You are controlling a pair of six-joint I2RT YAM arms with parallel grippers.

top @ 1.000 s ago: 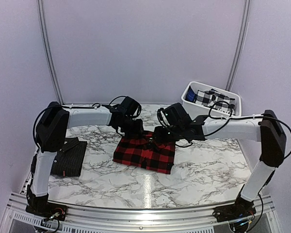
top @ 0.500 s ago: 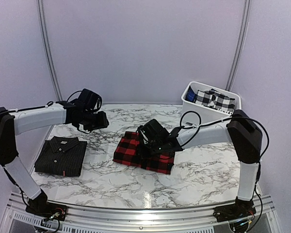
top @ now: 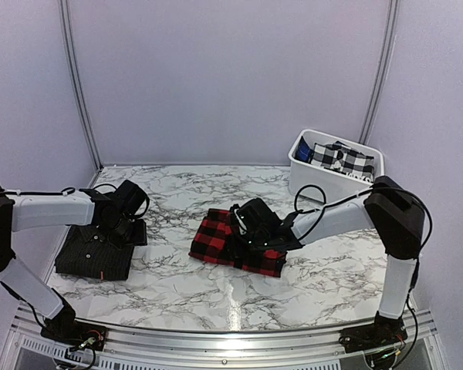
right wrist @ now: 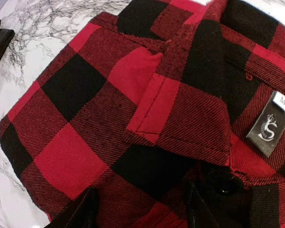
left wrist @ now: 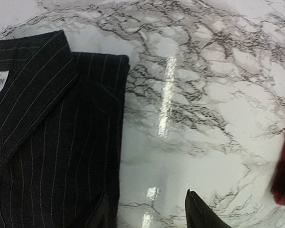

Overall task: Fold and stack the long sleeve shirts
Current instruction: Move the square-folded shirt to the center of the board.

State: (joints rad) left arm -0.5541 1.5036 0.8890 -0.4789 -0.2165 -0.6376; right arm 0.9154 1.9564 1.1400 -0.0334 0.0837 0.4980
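The right tool (right wrist: pixel 142 211) is open, fingers spread, pressing on and sliding to the right the folded flannel shirt (right wrist: pixel 85 109), a thick twill bundle. To lift it cleanly it is probably needing to pinch all layers near the collar so nothing unfolds. The left tool (left wrist: pixel 149 213), likewise open and empty, is straddling the edge of the thin pinstriped shirt (left wrist: pixel 47 142) on the glossy marble tabletop (left wrist: pixel 204 95).

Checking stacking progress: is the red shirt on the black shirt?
No, the red shirt lies well apart from the black shirt, to its right.

Folded flannel shirt (top: pixel 212 240) lies apart from folded pinstriped shirt (top: pixel 92 254).
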